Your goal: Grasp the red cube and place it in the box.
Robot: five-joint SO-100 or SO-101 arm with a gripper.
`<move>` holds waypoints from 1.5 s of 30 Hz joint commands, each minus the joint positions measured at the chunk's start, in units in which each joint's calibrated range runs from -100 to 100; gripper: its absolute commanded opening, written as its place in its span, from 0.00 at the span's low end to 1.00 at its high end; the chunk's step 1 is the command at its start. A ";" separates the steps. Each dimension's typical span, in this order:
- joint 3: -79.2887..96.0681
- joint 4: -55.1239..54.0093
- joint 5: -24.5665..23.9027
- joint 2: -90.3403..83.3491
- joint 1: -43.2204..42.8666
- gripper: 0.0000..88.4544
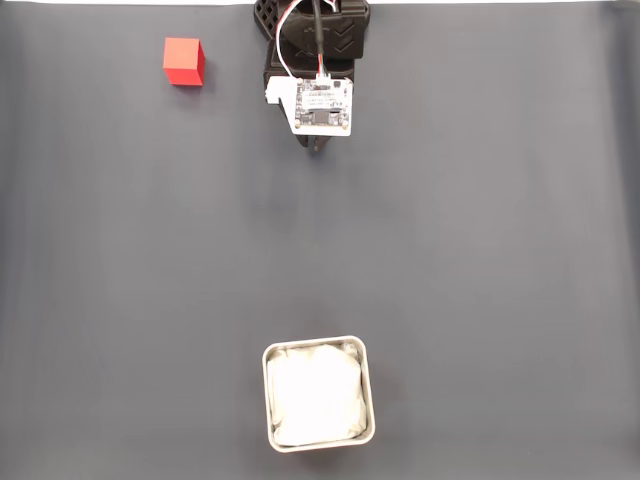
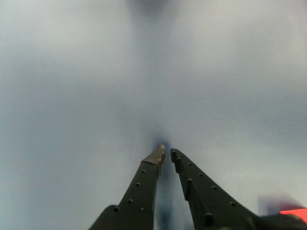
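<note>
A: Grey matte table covering (image 1: 500, 250), smooth and even, runs edge to edge in the fixed view. Largest item. Next?

B: Arm (image 1: 315, 40), black plastic, upper centre of the fixed view, with a white circuit board (image 1: 322, 106) and red and white wires on top. Its gripper (image 2: 167, 153) comes up from the bottom edge of the wrist view: two long black fingers (image 2: 144, 187), dotted with small holes, tapering to points.

A: Jaw state?

B: Nearly together, a narrow slit between the tips, nothing held. They sit low over bare covering.

A: Next by size.

B: Box (image 1: 318, 440), lower centre of the fixed view. Square silver tin, rounded corners, crumpled white paper lining. Nothing in it.

A: Smallest?

B: Red cube (image 1: 184, 61), upper left of the fixed view, well apart from the box and to the left of the arm. Matte faces, crisp edges. A red sliver at the lower right corner of the wrist view (image 2: 295, 213) is likely the same cube.

A: Risks?

B: My judgement: with the tips this close, a swing towards the cube would shove it away unless the jaws are spread first. Matte faces should grip well; a corner-on pinch could twist it loose before it reaches the tin.
</note>
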 commanded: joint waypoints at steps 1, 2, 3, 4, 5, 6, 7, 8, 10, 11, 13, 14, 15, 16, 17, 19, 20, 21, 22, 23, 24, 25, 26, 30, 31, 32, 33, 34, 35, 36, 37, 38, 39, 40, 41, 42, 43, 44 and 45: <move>0.45 1.60 1.03 0.09 0.17 0.00; 0.45 1.60 1.03 0.09 0.17 0.00; 0.45 1.60 1.03 0.09 0.17 0.00; 0.45 1.60 1.03 0.09 0.17 0.00; 0.45 1.60 1.03 0.09 0.17 0.00; 0.45 1.60 1.03 0.09 0.17 0.00; 0.45 1.60 1.03 0.09 0.17 0.00; 0.45 1.60 1.03 0.09 0.17 0.00; 0.45 1.60 1.03 0.09 0.17 0.00; 0.45 1.60 1.03 0.09 0.17 0.00; 0.45 1.60 1.03 0.09 0.17 0.00; 0.45 1.60 1.03 0.09 0.17 0.00; 0.45 1.60 1.03 0.09 0.17 0.00; 0.45 1.60 1.03 0.09 0.17 0.00; 0.45 1.60 1.03 0.09 0.17 0.00; 0.45 1.60 0.83 0.09 0.17 0.00; 0.45 1.60 0.63 0.09 0.03 0.00; 0.45 1.52 0.59 0.09 -0.12 0.00; 0.45 1.52 0.59 0.09 -0.12 0.00; 0.45 1.52 0.59 0.09 -0.12 0.00; 0.45 1.52 0.68 0.09 -0.19 0.00; 0.45 1.52 0.93 0.09 -0.19 0.00; 0.45 1.60 0.98 0.09 -0.19 0.00; 0.45 1.60 1.12 0.09 -0.54 0.00; 0.45 1.60 0.78 0.09 -0.75 0.00; 0.45 1.60 0.73 0.09 -1.04 0.00; 0.45 1.60 0.73 0.09 -1.04 0.00; 0.45 1.60 0.68 0.09 -1.04 0.00; 0.45 1.60 0.63 0.09 -1.04 0.00; 0.45 1.60 0.54 0.09 -1.04 0.00; 0.45 1.52 0.44 0.09 -1.04 0.00; 0.45 1.52 0.34 0.09 -1.04 0.00; 0.45 1.52 0.29 0.09 -1.04 0.00; 0.45 1.43 0.20 0.09 -1.04 0.00; 0.45 1.27 0.10 0.09 -1.04 0.00; 0.45 1.11 0.10 0.09 -1.04 0.00; 0.45 0.70 0.10 0.09 -1.04 0.00; 0.45 -0.04 0.10 0.09 -0.90 0.00; 0.45 -1.11 0.20 0.17 -0.68 0.00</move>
